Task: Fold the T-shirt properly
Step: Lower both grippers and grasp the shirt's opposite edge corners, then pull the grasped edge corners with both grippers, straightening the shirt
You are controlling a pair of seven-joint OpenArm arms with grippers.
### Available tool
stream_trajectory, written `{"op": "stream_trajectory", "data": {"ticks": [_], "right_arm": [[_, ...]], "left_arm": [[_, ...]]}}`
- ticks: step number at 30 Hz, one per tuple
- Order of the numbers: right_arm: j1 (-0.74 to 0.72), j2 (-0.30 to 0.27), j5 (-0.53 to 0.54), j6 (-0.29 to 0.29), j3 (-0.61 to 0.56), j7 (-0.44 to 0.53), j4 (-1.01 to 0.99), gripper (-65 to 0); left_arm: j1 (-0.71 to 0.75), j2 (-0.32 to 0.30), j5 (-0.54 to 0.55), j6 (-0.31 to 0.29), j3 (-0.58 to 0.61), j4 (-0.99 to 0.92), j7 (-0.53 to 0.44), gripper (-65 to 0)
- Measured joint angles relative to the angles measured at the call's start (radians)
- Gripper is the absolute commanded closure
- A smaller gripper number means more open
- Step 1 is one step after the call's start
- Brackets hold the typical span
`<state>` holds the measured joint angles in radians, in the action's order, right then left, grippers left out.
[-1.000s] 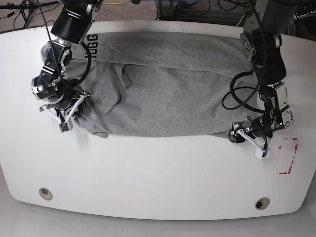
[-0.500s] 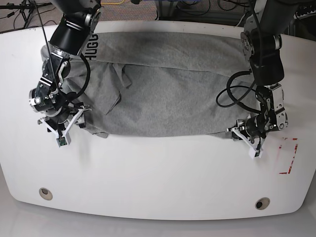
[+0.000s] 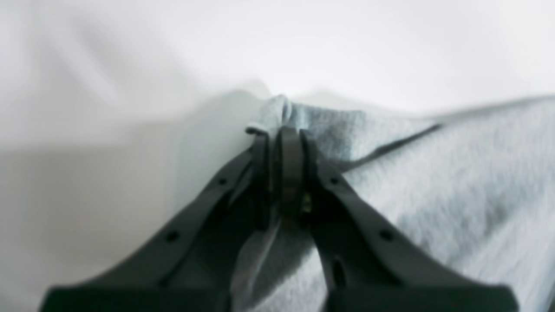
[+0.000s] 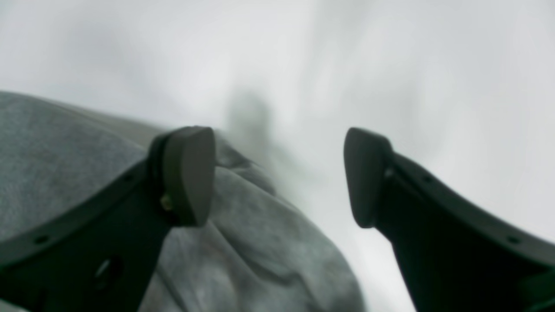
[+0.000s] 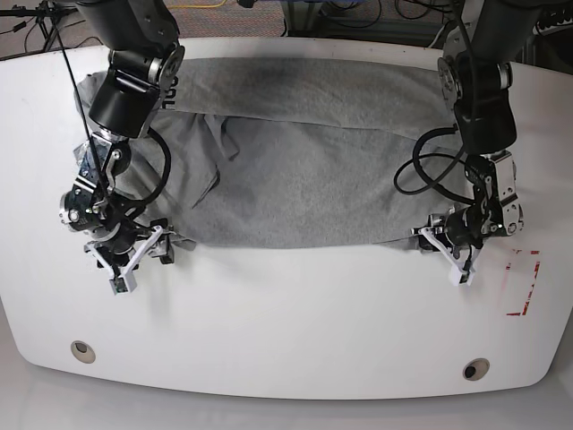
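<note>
T-shirt [image 5: 304, 161] lies flat across the upper table [image 5: 286, 313]. Left hand [image 3: 282, 134] pinches its lower-right hem corner; right hand [image 4: 277, 173] gapes over the lower-left corner. Close the right fully, then lift both corners evenly.

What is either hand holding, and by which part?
The left hand pinches the T-shirt at a near-edge corner; the right hand is open, holding nothing.

Both arms are chunky black-and-silver jointed tubes with black cables looping off the side. The left end effector [image 3: 282, 143] and right end effector [image 4: 277, 175] have matte black fingers dotted with tiny holes.
</note>
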<state>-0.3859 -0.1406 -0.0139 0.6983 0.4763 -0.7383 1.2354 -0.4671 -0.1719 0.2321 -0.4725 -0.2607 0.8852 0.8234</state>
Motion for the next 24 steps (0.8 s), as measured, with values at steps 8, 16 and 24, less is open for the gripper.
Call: {"op": "stream_trajectory", "data": {"ticks": [8,16,24], "right_arm": [[0.019,0.008,-0.009,0.000,0.000,0.054,-0.146,-37.7],[0.034,0.017,-0.006,-0.002,0.000,0.071,-0.145,-30.6],[0.044,0.035,-0.005,-0.002,-0.002,0.076,-0.145,0.0]], "left_arm": [[0.005,-0.016,0.000,-0.024,-0.002,0.000,0.006,-1.7],[0.024,-0.039,0.023,-0.037,-0.002,0.001,-0.010,-1.7],[0.024,-0.040,0.019,-0.034,-0.002,0.002,-0.010,-1.7]]}}
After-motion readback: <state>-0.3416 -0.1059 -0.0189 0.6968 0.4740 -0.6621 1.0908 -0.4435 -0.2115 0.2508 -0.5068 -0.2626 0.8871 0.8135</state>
